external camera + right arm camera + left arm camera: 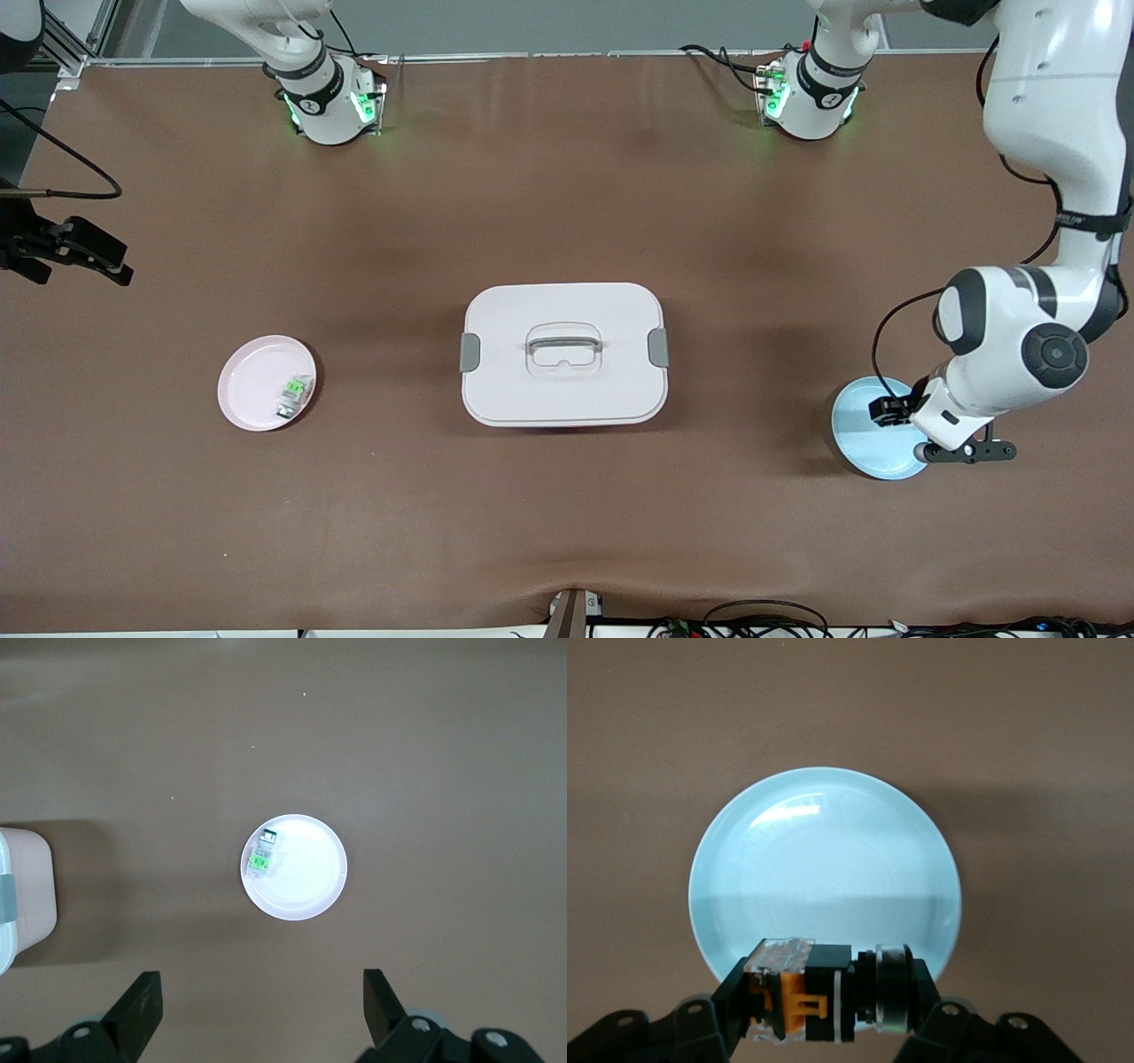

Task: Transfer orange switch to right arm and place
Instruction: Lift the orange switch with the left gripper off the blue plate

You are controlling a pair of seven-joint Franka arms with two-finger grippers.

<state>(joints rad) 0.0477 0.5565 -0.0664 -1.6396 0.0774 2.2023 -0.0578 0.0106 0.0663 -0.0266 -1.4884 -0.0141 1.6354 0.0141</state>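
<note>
My left gripper [893,412] is shut on the orange switch [824,992], a black and clear body with orange parts, held sideways between the fingers. It hangs just over the light blue plate [864,443], which also shows in the left wrist view [824,868], at the left arm's end of the table. In the front view the switch is hidden by the hand. My right gripper [261,1010] is open and empty, high over the table near the pink plate [301,877]. Its hand shows at the edge of the front view [75,251].
A small green-and-clear part [293,394] lies on the pink plate [252,381] toward the right arm's end. A white lidded box [563,353] with a grey handle and grey clips stands mid-table between the two plates.
</note>
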